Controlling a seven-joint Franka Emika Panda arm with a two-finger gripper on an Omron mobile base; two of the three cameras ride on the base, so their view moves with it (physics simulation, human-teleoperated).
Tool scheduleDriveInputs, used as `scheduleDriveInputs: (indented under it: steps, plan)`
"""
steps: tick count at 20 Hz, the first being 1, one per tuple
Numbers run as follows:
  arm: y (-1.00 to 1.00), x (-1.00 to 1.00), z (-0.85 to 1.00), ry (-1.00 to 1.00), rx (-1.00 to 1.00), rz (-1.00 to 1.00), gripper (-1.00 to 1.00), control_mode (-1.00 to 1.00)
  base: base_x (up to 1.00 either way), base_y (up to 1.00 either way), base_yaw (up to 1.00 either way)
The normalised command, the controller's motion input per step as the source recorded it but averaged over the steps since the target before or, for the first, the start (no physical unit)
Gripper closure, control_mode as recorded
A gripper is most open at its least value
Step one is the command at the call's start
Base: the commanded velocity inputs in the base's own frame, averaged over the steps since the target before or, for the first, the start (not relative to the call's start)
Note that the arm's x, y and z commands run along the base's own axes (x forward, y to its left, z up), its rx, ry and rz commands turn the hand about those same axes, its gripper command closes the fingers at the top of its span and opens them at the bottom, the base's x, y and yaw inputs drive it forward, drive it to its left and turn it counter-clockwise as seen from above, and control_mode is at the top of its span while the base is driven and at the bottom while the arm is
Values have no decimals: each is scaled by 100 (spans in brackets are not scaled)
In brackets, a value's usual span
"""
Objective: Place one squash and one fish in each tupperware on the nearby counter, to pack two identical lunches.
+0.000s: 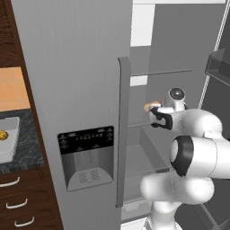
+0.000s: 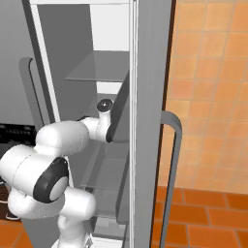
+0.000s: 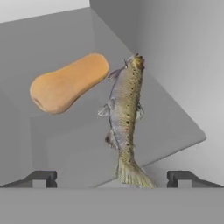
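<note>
Reaching into fridge [image 1: 81, 67], hand [image 3: 111, 178] spread wide, empty.
Fish [image 3: 124, 114] and butternut squash [image 3: 68, 83] waiting on shelf [image 3: 175, 127]; tupperware [image 1: 9, 139] on worktop [image 1: 27, 150] already holding something yellow.

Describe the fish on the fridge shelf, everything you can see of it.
The fish is slim and pale grey-green with dark speckles along its back and a yellowish tinge toward head and tail. Small fins stick out at its sides; the fanned tail points toward the camera and the head away. It lies on a grey fridge shelf, stretched out lengthwise. A tan squash lies close beside its head end; whether they touch cannot be told. The open gripper hangs just short of its tail, not holding it.
</note>
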Motion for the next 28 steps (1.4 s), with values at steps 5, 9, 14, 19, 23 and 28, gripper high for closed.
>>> scheduleDriveInputs:
  steps: [5,9,14,19,23,28]
  plan:
    - [-22,59,-22,0,0,-1,-100,-100,0,0,0]
    - [-29,57,-24,0,0,0,-100,-100,0,0,0]
    - [-26,54,-31,0,0,0,-100,-100,0,0,0]
    - [-15,26,-53,-1,0,0,100,-100,0,0,0]
    - [0,-48,-69,0,0,-2,100,-100,0,0,0]
    - [27,-100,-19,0,2,-2,100,-100,0,0,0]
